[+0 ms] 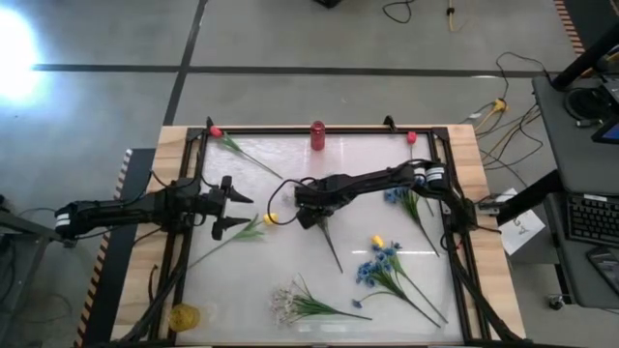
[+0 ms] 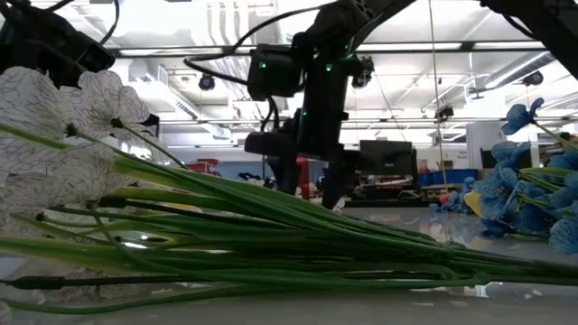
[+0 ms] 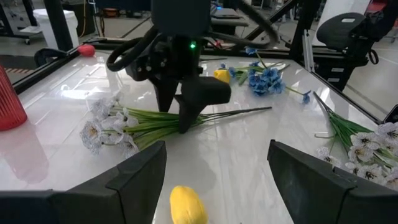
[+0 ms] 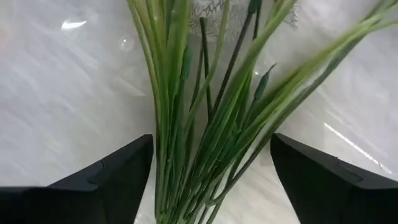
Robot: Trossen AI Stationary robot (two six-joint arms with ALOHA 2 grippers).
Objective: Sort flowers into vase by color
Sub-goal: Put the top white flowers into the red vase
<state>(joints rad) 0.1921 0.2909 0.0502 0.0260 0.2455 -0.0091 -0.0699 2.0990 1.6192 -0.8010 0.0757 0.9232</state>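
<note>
Right pincer (image 1: 308,215) is down near the middle of the desk (image 1: 290,164), fingers wide apart and astride the green stems of a white spray (image 3: 102,127). In the right wrist view the stems run straight up between the two fingers, not yet squeezed. Judgement: the straddle is set across the stem bundle, away from the blossoms, because the stems give a firm, narrow grip and the blossoms would crush or slip.

Left pincer (image 1: 230,203) hovers toward the left edge, fingers wide, holding nothing. It faces the right pincer, with a yellow bud (image 3: 188,205) lying on the desk just in front of it. Judgement: it waits clear of the working arm.

Flowers are scattered flat on the desk:
- a second white spray (image 1: 286,304) near the front edge;
- a blue cluster (image 1: 375,265) front right, with another yellow bud (image 1: 378,241) just beside it;
- more blue blossoms (image 1: 395,196) near the right arm;
- a pink-red bud (image 1: 216,132) at the rear left corner, its stem angled inward.

A red vase (image 1: 317,135) stands at the middle of the rear edge; a yellow one (image 1: 183,315) at the front left corner. Neither appears to hold a flower. Sorting looks barely begun.

Next move likely needs a firm close low on the stems.
</note>
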